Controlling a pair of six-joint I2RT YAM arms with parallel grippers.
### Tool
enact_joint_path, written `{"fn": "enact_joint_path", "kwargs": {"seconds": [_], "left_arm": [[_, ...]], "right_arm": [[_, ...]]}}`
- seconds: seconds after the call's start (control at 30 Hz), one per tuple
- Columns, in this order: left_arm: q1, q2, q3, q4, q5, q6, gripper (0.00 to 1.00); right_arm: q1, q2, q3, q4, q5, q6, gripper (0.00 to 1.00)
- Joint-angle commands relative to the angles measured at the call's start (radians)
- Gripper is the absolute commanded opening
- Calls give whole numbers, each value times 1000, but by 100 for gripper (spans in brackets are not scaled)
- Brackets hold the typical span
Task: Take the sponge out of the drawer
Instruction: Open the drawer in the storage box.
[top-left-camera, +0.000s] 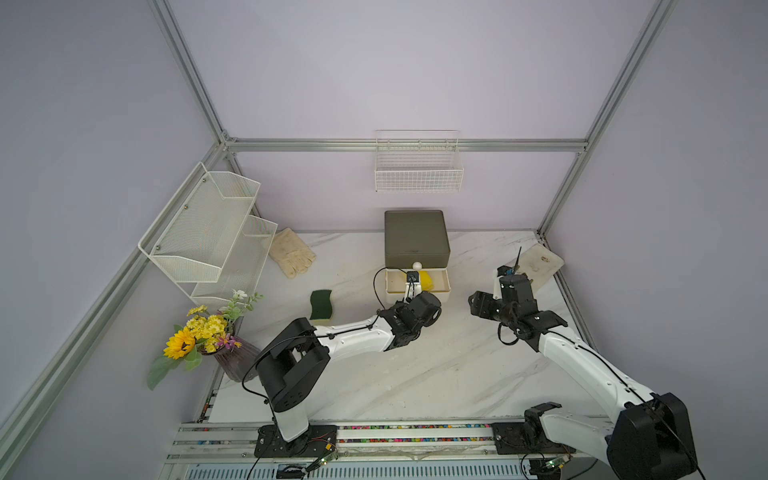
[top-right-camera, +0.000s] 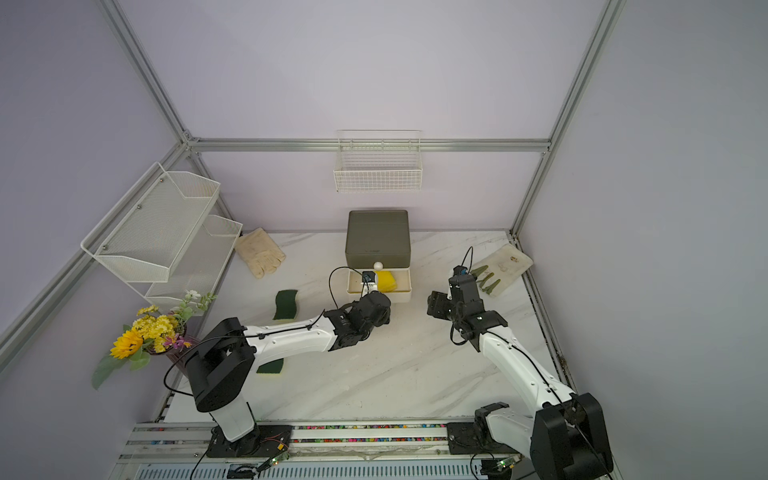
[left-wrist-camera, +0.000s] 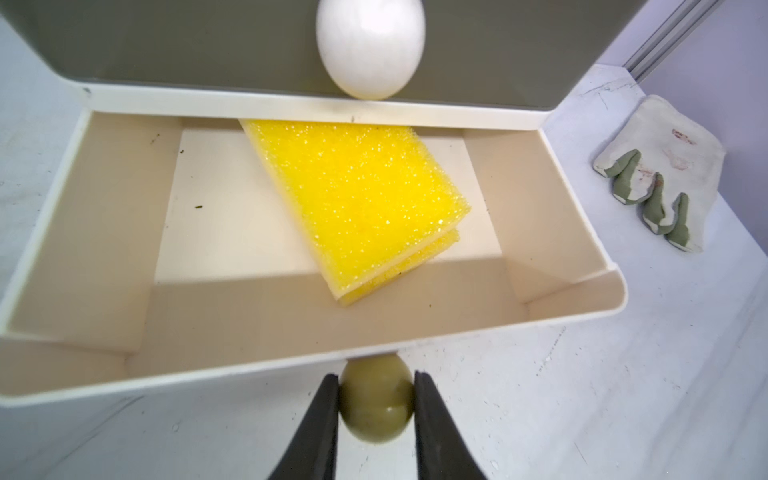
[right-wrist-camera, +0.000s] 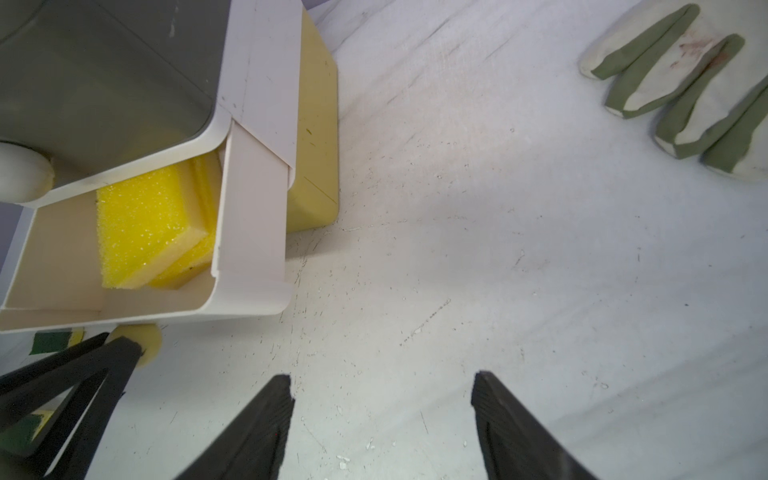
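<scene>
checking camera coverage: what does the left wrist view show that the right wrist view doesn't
Only left wrist: the left pincer shut on the drawer knob from both sides, and the drawer's whole floor.
Only right wrist: the right pincer open over bare table, the cabinet's side, and a scrap of green sponge.
Both: the yellow sponge lying in the open drawer, the white knob, the glove, and part of the left pincer at the drawer knob.
</scene>
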Motion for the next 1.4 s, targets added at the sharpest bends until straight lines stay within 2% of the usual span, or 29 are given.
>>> {"fn": "enact_joint_path", "kwargs": {"seconds": [0.0,0.2,0.37,0.53,0.67,0.87,0.93,1.03,1.17,1.37], "left_arm": [[-33,-64,-21,7,0,-46,8],[-76,-115,-69,-11,-15,-76,9],[-78,-125,-89,-14,-15,-93,15],[-80,-138,-68,-43,-14,-84,34],[-86,-196,-63,-80,-24,-56,45],[-85,-386,-101,-140,-99,30,63],[-82,-442,-114,-158,-132,70,73],[-56,-506,-124,-185,-136,115,82],[23,-548,-135,-214,-49,129,88],[184,-529,-145,-217,177,117,90]], "right_arm": [[-5,-17,-13,26,-1,-1,73],[-5,-16,-12,26,-2,-1,73],[-5,-12,-11,29,-7,0,72],[-5,-13,-6,25,-9,3,73],[-5,-22,7,15,-21,1,73],[-5,-53,39,3,-45,-12,73],[-4,-62,54,-2,-58,-17,73],[-5,-64,78,-8,-77,-21,74],[-3,-48,109,1,-123,-20,74],[20,39,184,9,-157,-7,73]]}}
